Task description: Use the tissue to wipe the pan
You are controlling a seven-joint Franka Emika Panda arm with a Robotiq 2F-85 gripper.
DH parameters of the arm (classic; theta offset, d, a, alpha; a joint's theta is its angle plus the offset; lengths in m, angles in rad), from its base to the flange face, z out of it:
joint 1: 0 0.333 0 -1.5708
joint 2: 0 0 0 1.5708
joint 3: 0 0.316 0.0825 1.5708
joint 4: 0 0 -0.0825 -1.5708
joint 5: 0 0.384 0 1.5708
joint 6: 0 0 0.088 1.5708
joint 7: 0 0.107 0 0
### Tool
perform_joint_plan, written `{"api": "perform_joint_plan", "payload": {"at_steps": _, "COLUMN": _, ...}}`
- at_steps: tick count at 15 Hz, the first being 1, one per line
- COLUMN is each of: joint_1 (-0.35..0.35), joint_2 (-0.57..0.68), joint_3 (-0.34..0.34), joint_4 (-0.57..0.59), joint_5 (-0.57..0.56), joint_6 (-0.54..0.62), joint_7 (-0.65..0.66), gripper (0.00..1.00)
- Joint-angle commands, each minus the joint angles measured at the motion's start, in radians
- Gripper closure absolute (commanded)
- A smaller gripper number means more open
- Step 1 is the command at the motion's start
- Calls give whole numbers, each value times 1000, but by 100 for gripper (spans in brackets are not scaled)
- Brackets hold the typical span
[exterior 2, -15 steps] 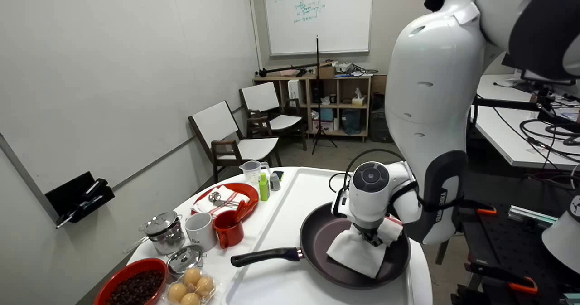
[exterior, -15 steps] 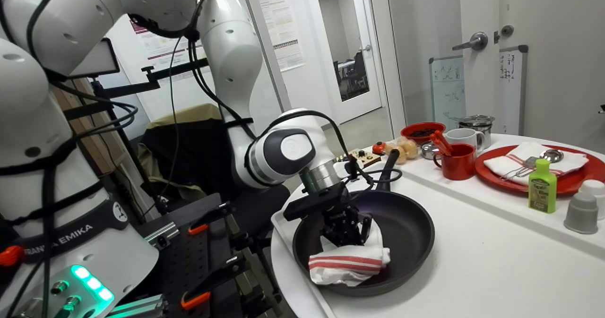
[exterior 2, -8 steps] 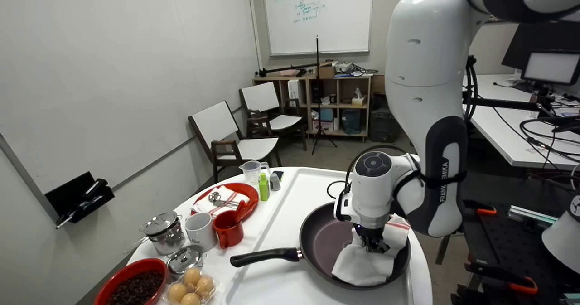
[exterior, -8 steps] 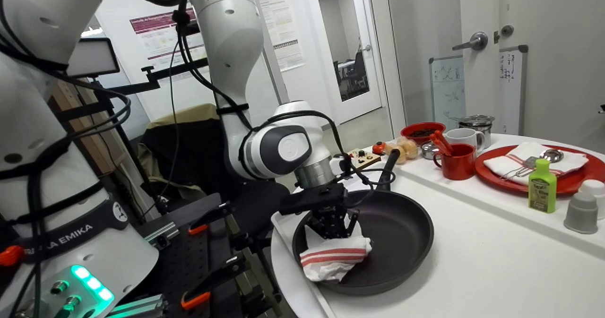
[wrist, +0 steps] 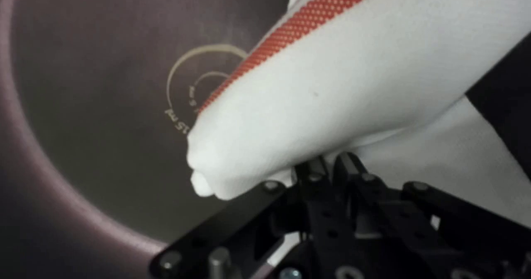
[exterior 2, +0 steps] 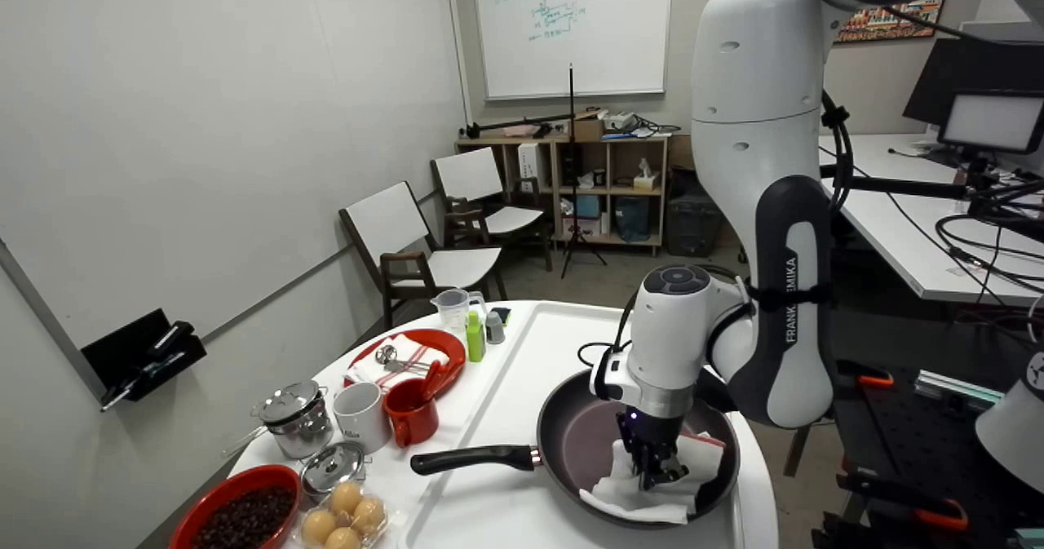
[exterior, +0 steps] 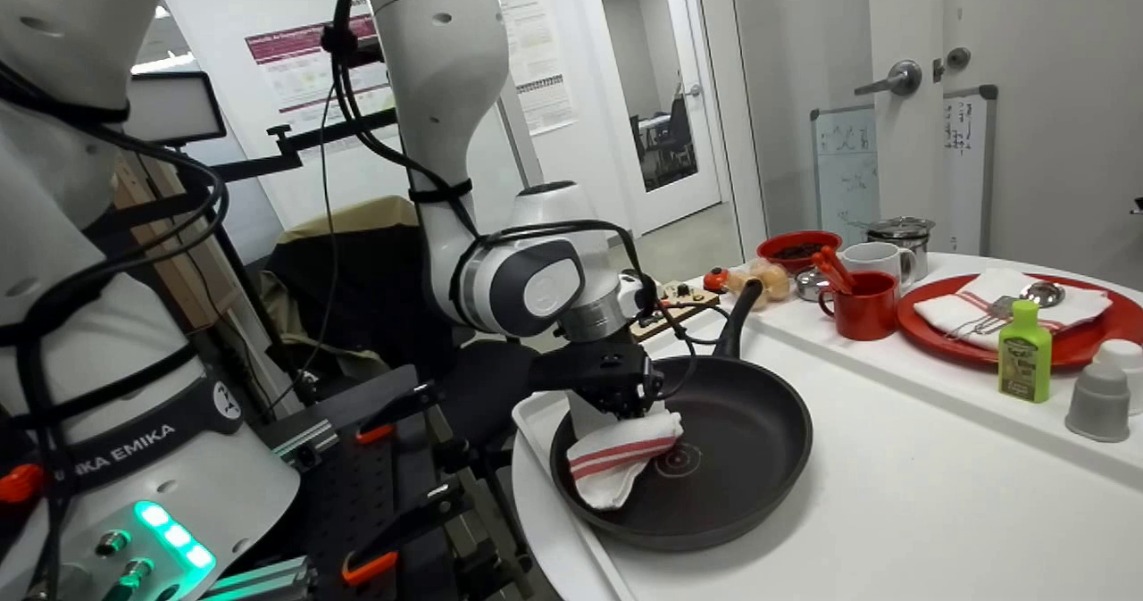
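The round black pan (exterior: 741, 440) lies in both exterior views (exterior 2: 581, 443) and in the wrist view (wrist: 95, 88). A white cloth with red stripes (exterior: 623, 458) lies bunched inside it, on the robot's side; it also shows in the exterior view (exterior 2: 700, 458) and in the wrist view (wrist: 332, 88). My gripper (wrist: 331, 159) is low over the pan in both exterior views (exterior: 630, 404) (exterior 2: 656, 477). Its fingers are nearly together, shut on a fold of the cloth. No small crumpled paper tissue shows; it is hidden or out of view.
The pan's handle (exterior 2: 477, 457) points away from the robot. The pan stands on a white tray with a raised rim (exterior 2: 489, 386). Beyond are a red mug (exterior: 871, 306), a white mug (exterior 2: 361, 418), a red plate (exterior: 1107, 333), a green bottle (exterior: 1024, 360) and eggs (exterior 2: 344, 516).
My gripper has moved the cloth across the pan, up and left in an exterior view. A ring mark on the pan's floor is uncovered. The pan has shifted slightly.
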Motion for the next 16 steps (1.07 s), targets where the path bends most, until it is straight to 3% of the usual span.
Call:
{"api": "perform_joint_plan", "payload": {"at_steps": 1, "joint_1": -118, "joint_2": 16, "joint_3": 97, "joint_4": 19, "joint_5": -37, "joint_6": 100, "joint_7": -7, "gripper": 93}}
{"api": "perform_joint_plan", "payload": {"at_steps": 5, "joint_1": -204, "joint_2": 30, "joint_3": 162, "joint_4": 55, "joint_5": -55, "joint_6": 191, "joint_7": 19, "gripper": 93}}
{"api": "perform_joint_plan", "payload": {"at_steps": 6, "joint_1": -270, "joint_2": 13, "joint_3": 213, "joint_4": 96, "joint_5": -82, "joint_6": 142, "joint_7": 32, "gripper": 93}}
{"api": "perform_joint_plan", "payload": {"at_steps": 9, "joint_1": -342, "joint_2": 35, "joint_3": 265, "joint_4": 162, "joint_5": -104, "joint_6": 144, "joint_7": 48, "gripper": 94}}
{"api": "perform_joint_plan", "payload": {"at_steps": 16, "joint_1": -393, "joint_2": 105, "joint_3": 284, "joint_4": 247, "joint_5": -121, "joint_6": 139, "joint_7": 48, "gripper": 93}}
